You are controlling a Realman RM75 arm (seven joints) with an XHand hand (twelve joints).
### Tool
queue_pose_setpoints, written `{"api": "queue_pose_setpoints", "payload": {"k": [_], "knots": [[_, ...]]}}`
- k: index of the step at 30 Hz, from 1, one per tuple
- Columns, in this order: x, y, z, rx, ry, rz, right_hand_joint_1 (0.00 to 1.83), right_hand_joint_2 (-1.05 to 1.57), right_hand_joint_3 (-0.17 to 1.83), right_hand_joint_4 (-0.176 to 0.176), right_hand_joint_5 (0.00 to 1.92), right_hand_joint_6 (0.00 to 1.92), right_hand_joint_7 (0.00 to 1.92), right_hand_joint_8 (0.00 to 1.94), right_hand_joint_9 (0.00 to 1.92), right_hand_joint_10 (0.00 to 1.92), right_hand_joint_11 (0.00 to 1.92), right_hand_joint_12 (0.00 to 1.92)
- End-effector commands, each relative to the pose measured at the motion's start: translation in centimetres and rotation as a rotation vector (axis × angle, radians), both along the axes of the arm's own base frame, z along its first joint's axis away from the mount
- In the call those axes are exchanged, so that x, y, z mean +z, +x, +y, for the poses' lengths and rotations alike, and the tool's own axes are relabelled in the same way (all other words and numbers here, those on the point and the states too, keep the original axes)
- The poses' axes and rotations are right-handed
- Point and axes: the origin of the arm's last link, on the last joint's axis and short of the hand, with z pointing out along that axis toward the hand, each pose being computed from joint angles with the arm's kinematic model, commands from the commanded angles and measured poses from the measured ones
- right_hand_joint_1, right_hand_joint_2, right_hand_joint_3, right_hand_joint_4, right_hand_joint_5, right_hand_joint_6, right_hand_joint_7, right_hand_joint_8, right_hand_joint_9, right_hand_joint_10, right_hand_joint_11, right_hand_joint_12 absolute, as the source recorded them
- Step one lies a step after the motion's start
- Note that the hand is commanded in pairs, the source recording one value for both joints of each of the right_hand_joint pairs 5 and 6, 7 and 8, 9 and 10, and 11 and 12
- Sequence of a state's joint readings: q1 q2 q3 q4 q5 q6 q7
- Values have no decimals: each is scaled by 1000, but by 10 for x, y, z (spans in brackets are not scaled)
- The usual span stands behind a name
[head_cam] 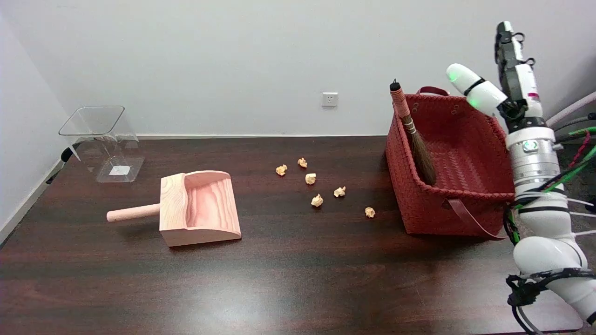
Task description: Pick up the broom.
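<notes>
Wooden dustpan [200, 213] lies nearest on the tabletop [298, 279]; at three o'clock, the broom [412, 132] leans inside the red basket [465, 204]. Right hand [507, 60] hangs above the basket, fingers apart, gripping nothing. No readable writing.

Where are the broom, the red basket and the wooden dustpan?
broom [404, 110]: head view, on its wrapped handle.
red basket [444, 216]: head view, on its front wall.
wooden dustpan [205, 207]: head view, on its inner floor.

Small brown-bristled broom [412, 135] leans handle-up against the red basket's [465, 204] left inner wall.
</notes>
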State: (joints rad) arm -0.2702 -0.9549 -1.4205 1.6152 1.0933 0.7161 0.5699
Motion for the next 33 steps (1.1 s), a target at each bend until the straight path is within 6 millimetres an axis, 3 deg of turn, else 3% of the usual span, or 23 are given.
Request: {"api": "queue_pose_setpoints", "payload": {"k": [1, 9, 20, 33], "knots": [[-12, 1, -36, -108, 67, 54, 696, 995, -175, 0, 0, 0, 0, 0, 0, 0, 0, 0], [-15, 2, -46, -163, 67, 78, 684, 998, -175, 0, 0, 0, 0, 0, 0, 0, 0, 0], [-4, -4, -55, -206, 5, 40, 671, 1009, -175, 0, 0, 0, 0, 0, 0, 0, 0, 0], [-22, -1, -95, -213, 75, 61, 664, 1009, -175, 0, 0, 0, 0, 0, 0, 0, 0, 0]]}}
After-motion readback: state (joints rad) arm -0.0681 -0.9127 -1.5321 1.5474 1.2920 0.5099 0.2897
